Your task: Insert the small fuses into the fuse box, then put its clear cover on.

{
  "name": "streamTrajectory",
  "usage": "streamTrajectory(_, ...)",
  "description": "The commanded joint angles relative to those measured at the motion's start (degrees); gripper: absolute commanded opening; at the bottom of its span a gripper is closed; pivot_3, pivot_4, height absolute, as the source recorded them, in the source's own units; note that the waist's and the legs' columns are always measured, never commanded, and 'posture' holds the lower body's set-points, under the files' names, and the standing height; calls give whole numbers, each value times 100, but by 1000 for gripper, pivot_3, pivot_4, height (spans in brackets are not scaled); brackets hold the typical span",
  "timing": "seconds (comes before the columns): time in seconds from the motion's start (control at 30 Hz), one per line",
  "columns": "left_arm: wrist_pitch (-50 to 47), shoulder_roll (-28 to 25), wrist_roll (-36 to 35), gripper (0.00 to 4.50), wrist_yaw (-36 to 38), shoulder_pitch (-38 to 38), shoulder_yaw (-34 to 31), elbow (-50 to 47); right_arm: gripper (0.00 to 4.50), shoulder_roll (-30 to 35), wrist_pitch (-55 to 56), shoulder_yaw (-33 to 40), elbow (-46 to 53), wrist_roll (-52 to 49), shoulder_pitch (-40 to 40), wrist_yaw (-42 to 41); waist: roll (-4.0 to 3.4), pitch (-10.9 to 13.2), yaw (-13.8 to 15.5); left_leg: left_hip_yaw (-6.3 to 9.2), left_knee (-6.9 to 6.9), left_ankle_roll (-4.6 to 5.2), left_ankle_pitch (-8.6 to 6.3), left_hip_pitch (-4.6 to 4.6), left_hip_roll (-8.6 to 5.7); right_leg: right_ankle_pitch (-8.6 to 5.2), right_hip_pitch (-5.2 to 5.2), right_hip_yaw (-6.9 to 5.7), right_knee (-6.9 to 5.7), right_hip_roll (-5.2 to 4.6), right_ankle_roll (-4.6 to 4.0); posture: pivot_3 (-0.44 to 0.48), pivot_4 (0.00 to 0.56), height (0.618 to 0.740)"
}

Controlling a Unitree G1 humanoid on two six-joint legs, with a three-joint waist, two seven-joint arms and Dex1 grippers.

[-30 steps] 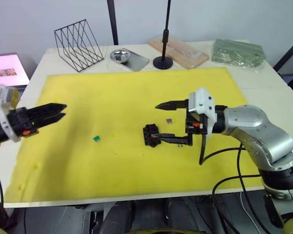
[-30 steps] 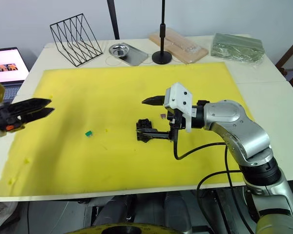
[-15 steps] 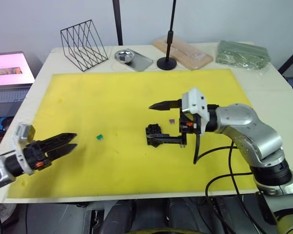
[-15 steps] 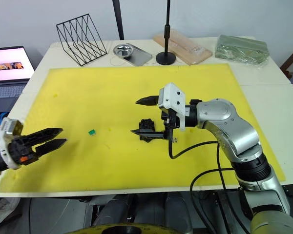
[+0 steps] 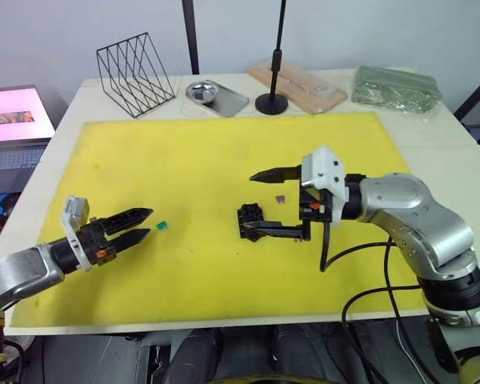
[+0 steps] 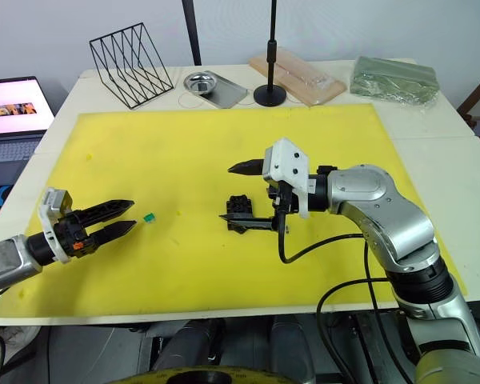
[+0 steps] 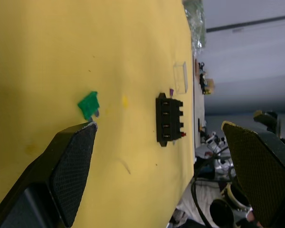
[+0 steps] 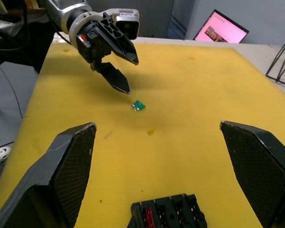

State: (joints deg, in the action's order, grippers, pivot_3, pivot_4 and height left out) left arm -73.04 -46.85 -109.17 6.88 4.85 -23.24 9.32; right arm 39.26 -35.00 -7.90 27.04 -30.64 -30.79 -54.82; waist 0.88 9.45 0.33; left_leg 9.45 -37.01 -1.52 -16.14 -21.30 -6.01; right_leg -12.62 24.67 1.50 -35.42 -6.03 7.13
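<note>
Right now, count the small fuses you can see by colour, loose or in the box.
Green fuse: 1, loose on the yellow mat
Purple fuse: 1, loose beside the fuse box
Red fuse: 1, at one end of the fuse box
Total: 3

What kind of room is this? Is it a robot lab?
Probably a lab or workshop: a table under a yellow mat, with a laptop beside it and a black stand at the back.

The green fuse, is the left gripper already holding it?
No. The green fuse lies on the yellow mat, just ahead of the open left gripper, with a gap between them.
</note>
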Motion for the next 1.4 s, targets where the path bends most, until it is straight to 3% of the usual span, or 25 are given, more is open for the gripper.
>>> streamTrajectory(0.03, 99, 95, 154, 4475, 160, -30, 10, 85, 4500, 51, -53, 221, 299, -111, -57, 88, 0, 0, 3, 0, 0, 0, 0, 0, 0, 0, 0, 0, 0, 0, 0, 0, 150, 740)
streamTrajectory(0.33, 120, 378, 1231, 4475, 881, 114, 88, 530, 4500, 119, -166, 253, 384, -155, -62, 139, -22, -14, 22, -3, 0, 1, 0, 1, -1, 0, -2, 0, 2, 0, 0, 0, 150, 740)
streamTrajectory(0.63, -184, 633, 1633, 4475, 1286, 214, 141, 393, 4500, 150, -153, 237, 464, -162, -9, 159, -49, -32, 46, -2, -1, 1, 0, 2, -2, 0, -8, -1, 4, -3, 0, 0, 150, 740)
streamTrajectory(1.13, -230, 1208, 1457, 4475, 518, 714, 137, 286, 4500, 161, -189, 233, 505, -168, 26, 240, -49, -32, 90, 6, -2, 1, 0, 1, -10, 1, -14, -8, 7, -13, 1, 0, 150, 740)
streamTrajectory(1.4, -246, 1319, 1698, 4475, 324, 809, 102, 463, 4500, 187, -210, 263, 569, -197, 72, 306, -49, -33, 150, 5, -3, 0, 1, 2, -11, 1, -14, -9, 8, -14, 2, 0, 150, 740)
